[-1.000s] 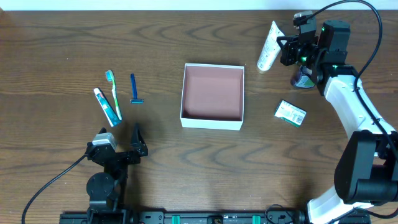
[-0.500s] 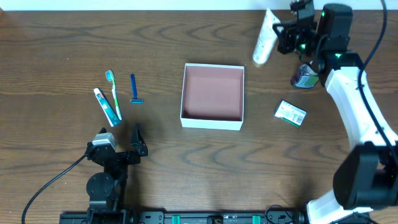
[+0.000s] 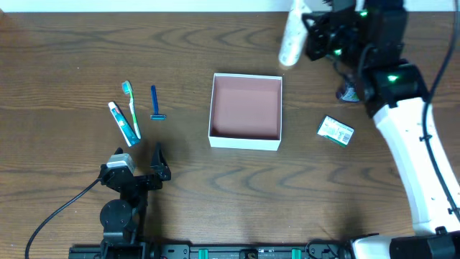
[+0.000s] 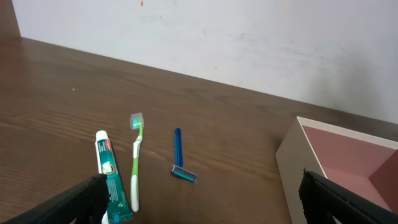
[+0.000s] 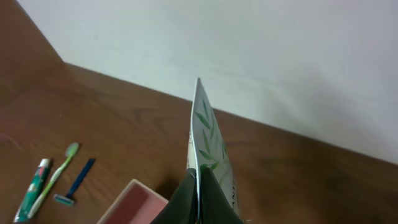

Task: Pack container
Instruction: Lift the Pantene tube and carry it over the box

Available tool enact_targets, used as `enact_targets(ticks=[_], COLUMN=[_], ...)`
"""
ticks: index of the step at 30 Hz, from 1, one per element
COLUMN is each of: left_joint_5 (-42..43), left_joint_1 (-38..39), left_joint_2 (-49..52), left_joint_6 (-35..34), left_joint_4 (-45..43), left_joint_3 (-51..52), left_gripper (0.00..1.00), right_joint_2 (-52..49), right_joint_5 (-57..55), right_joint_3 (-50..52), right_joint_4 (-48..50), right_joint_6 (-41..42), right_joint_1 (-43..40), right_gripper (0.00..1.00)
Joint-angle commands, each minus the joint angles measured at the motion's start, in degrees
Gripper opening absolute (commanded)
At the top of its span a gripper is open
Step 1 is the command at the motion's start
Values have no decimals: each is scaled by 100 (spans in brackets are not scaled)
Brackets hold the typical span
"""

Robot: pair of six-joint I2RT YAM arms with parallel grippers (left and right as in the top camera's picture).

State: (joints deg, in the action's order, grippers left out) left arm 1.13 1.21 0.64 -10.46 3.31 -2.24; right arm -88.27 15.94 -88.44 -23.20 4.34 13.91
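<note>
Pinching a white tube, right arm high beyond the container

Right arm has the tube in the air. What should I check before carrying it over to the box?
1. Right hand shut on the white tube: ok.
2. Tube lifted off the table: ok, judging by the right wrist view.
3. Container lidless, nothing inside: ok.
4. Table between tube and container free of items: ok.
5. Left hand open, well away from the container: ok.
6. Grip firm enough for the move: cannot tell.
</note>
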Motion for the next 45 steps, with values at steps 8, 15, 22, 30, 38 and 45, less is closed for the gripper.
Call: enact_targets(ticks=[8,15,22,30,38,45], left_joint_5=[-24,-24,-24,-24,-24,-24], left_joint_1=[-28,-28,-28,-28,-28,-28], left_joint_2=[-2,-2,-2,-2,-2,-2], left_joint_6=[79,79,79,79,79,79], left_joint_4=[79,79,79,79,79,79], left_joint_3=[199,199,199,199,199,199], left_gripper=[98,98,98,98,98,98], right_joint_2=[-184,-901,-1591,-2061,-2116,-2116], right_joint_5=[-1884,-2170,-2175,-2192,-2282,-2173], right_joint_3=[-177,-177,-177,-177,-177,-177], right_joint_4=[157,439,848,1239,1471,1419], right_joint_6=[1054,1456,1711,1816,1814,1766], right_joint_1=[1519,2037,2330,2365,2378,2564], right_gripper=[1,1,1,2,2,27])
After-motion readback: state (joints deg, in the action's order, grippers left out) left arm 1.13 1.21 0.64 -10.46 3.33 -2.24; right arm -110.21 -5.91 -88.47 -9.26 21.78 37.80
